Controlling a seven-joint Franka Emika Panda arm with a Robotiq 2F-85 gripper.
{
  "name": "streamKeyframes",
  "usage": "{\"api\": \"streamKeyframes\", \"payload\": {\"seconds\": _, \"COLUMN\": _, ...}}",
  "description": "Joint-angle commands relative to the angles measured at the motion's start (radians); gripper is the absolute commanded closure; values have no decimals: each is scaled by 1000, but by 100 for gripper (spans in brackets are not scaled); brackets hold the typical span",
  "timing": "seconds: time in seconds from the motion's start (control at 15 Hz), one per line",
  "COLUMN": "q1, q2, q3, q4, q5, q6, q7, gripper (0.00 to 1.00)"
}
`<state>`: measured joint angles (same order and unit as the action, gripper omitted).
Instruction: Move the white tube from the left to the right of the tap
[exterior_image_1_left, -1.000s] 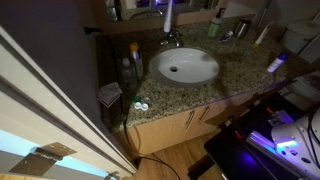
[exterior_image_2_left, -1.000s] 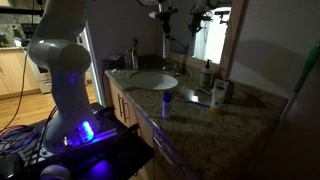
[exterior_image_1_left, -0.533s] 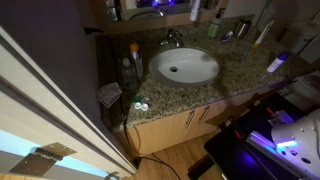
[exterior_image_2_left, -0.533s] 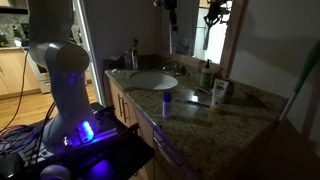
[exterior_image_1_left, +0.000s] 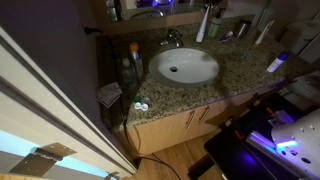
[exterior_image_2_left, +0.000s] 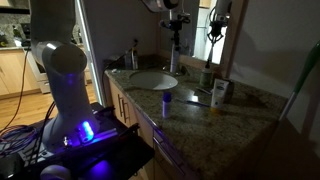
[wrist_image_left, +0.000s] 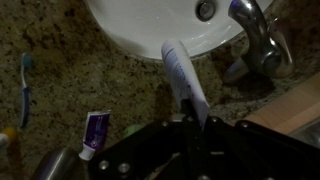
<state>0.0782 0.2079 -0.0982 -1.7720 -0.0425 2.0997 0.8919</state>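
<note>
- Has carried the white tube from above the tap to its right side within the last second, and lowered it.
- Leaves only the set-down on the tabletop (crossing itself looks done).
- Grips the tube's upper end between narrowed jaws; points it slantwise over the basin rim in the wrist view, near the tap.
- Not yet resting on anything, as far as visible.

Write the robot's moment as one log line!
gripper: shut on white tube | tube tip: near basin rim | tap: beside tube | status: not released
</note>
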Motion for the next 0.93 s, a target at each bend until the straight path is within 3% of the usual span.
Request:
{"api": "streamKeyframes", "payload": {"seconds": 0.0, "q1": -11, "q2": 55, "q3": 4, "q4": -37, "q5": -14, "q6": 150, "q7": 100, "gripper": 99}}
{"api": "streamKeyframes", "payload": {"seconds": 0.47, "q1": 7, "q2": 188, "q3": -29, "q4": 47, "q5": -54, "q6": 329, "q7": 244, "gripper": 99}}
{"api": "streamKeyframes", "payload": {"seconds": 0.87, "q1": 38, "q2": 249, "q3": -46, "q4": 123, "q5": -120, "q6": 330, "q7": 303, "gripper": 99}}
